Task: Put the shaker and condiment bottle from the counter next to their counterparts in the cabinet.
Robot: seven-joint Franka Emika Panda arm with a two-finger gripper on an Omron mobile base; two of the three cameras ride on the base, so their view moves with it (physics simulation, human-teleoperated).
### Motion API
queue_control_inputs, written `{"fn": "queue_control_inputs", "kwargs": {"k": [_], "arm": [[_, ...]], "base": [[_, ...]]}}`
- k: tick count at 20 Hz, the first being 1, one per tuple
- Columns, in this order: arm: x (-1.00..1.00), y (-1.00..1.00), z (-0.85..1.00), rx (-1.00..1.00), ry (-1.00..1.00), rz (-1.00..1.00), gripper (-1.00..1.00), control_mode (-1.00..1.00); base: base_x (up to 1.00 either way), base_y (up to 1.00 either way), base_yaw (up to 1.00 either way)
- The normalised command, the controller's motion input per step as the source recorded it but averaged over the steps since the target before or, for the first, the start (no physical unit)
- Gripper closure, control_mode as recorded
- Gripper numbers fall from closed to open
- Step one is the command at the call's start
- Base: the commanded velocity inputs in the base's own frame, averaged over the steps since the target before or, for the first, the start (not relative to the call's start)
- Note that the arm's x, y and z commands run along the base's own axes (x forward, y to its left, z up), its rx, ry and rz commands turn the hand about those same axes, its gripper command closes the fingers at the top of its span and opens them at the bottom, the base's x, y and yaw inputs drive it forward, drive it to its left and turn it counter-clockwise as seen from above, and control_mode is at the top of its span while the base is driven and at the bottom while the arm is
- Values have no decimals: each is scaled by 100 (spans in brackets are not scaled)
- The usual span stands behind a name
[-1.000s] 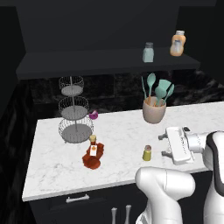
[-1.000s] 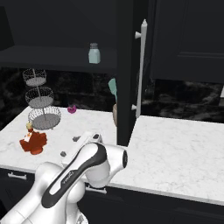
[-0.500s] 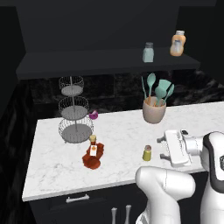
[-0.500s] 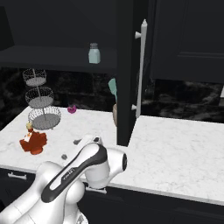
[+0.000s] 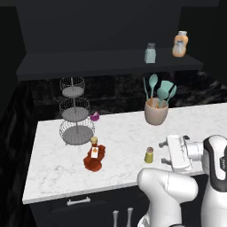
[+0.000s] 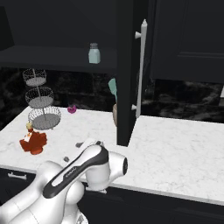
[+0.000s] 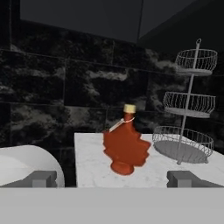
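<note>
At the lower right of the left base view, the pincer [image 5: 167,151] hangs with jaws spread wide and nothing between them, low over the white worktop [image 5: 124,133] just right of the shaker [image 5: 149,154]. The shaker stands near the front edge. Left of centre, the condiment bottle [image 5: 94,157] sits upright below the wire stand [image 5: 75,111], bare marble between them. Upper right, the blue-grey shaker [image 5: 150,52] and orange bottle [image 5: 179,44] stand on the cabinet [image 5: 88,60] ledge.

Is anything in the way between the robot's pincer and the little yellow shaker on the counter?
Nothing visible is. In the left base view the open pincer sits just right of the shaker, with only bare counter between them. The condiment bottle and wire stand are off on the shaker's far side.
</note>
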Motion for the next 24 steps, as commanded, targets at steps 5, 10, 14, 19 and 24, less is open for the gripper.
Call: {"fn": "queue_control_inputs", "kwargs": {"k": [5,10,14,19,24], "arm": [[40,-14,-1,1,0,0,-100,-100],[36,-7,-16,0,0,0,-100,-100],[29,-5,-28,0,0,0,-100,-100],[25,-6,-25,0,0,0,-100,-100],[26,-4,-20,0,0,0,-100,-100]], "base": [[0,0,0],[0,0,0],[0,0,0],[0,0,0],[0,0,0]]}}
